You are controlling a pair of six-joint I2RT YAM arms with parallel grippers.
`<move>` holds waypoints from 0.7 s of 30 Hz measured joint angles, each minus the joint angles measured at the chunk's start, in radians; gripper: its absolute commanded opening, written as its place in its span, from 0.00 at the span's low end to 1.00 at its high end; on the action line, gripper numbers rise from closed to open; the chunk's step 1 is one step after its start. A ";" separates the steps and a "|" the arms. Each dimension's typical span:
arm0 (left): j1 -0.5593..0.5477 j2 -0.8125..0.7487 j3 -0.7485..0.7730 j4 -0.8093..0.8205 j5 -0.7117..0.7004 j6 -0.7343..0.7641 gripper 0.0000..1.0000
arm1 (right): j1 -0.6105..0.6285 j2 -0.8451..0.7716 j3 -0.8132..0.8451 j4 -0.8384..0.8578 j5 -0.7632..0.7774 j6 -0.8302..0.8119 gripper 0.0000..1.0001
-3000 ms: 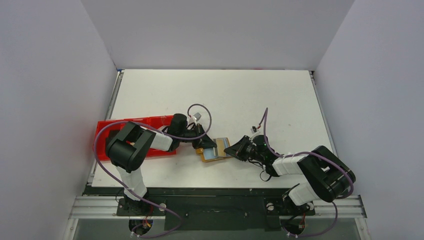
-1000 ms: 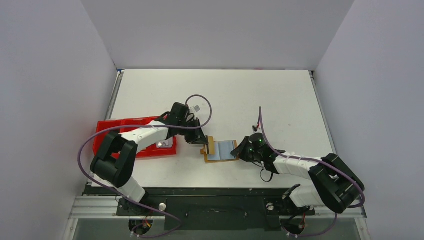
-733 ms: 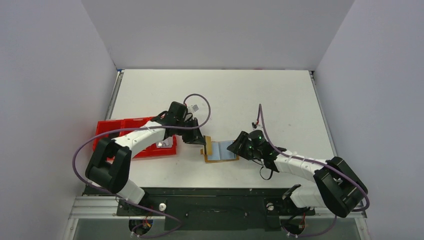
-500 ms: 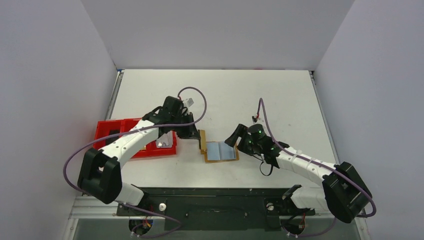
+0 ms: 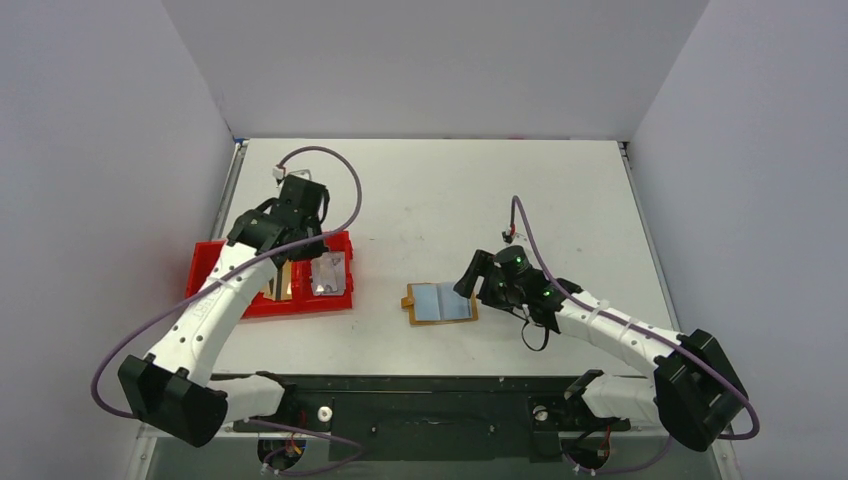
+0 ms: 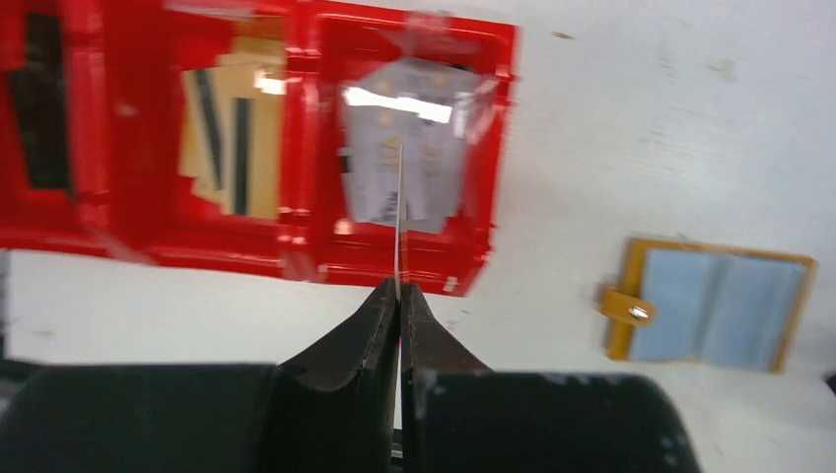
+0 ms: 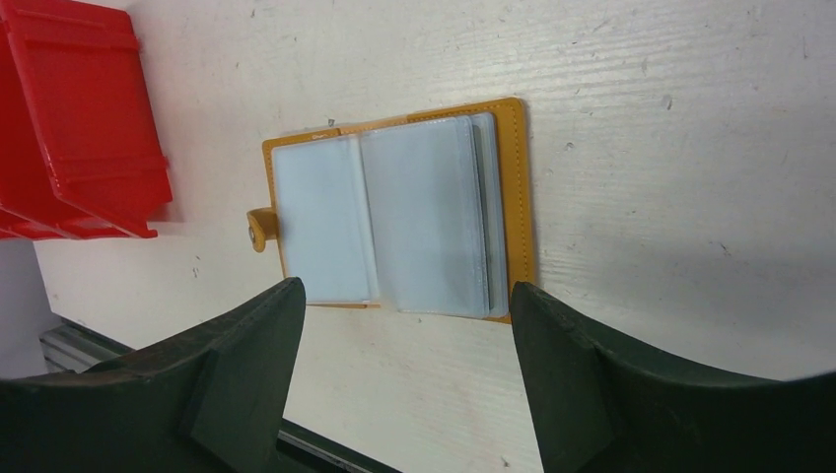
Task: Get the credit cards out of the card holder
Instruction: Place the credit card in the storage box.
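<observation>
The tan card holder (image 5: 440, 302) lies open on the white table, showing pale blue pockets (image 7: 414, 217) and a snap tab at its left edge (image 6: 631, 312). My left gripper (image 6: 399, 291) is shut on a thin credit card (image 6: 399, 212), seen edge-on, above the right compartment of the red tray (image 6: 148, 251). In the top view the left gripper (image 5: 297, 255) hangs over that tray (image 5: 300, 306). My right gripper (image 7: 406, 286) is open just right of the holder, apart from it, with nothing between its fingers (image 5: 470, 280).
The red tray holds a silvery card (image 6: 439, 168) in its right compartment, a tan card with black stripes (image 6: 237, 138) in the middle one and a dark item (image 6: 39, 108) at the left. Grey walls enclose the table on three sides.
The left arm swung left from the holder to over the red tray, carrying the card. The right gripper opened, letting go of the holder's right edge, and drew slightly back.
</observation>
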 measured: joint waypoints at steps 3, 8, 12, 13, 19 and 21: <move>0.039 0.014 0.010 -0.074 -0.150 0.000 0.00 | 0.000 -0.005 0.000 -0.013 0.000 -0.014 0.72; 0.119 0.098 0.011 -0.128 -0.322 0.018 0.00 | 0.000 -0.019 0.000 -0.025 0.000 -0.032 0.73; 0.186 0.196 0.009 -0.118 -0.380 0.047 0.00 | 0.000 -0.027 0.000 -0.030 0.000 -0.037 0.73; 0.202 0.219 0.007 -0.109 -0.385 0.056 0.00 | 0.000 -0.029 0.000 -0.031 0.000 -0.039 0.73; 0.256 0.333 -0.036 -0.045 -0.397 0.093 0.00 | 0.000 -0.049 0.000 -0.032 0.000 -0.043 0.73; 0.259 0.363 -0.044 -0.031 -0.395 0.100 0.00 | 0.000 -0.053 0.000 -0.032 0.000 -0.043 0.73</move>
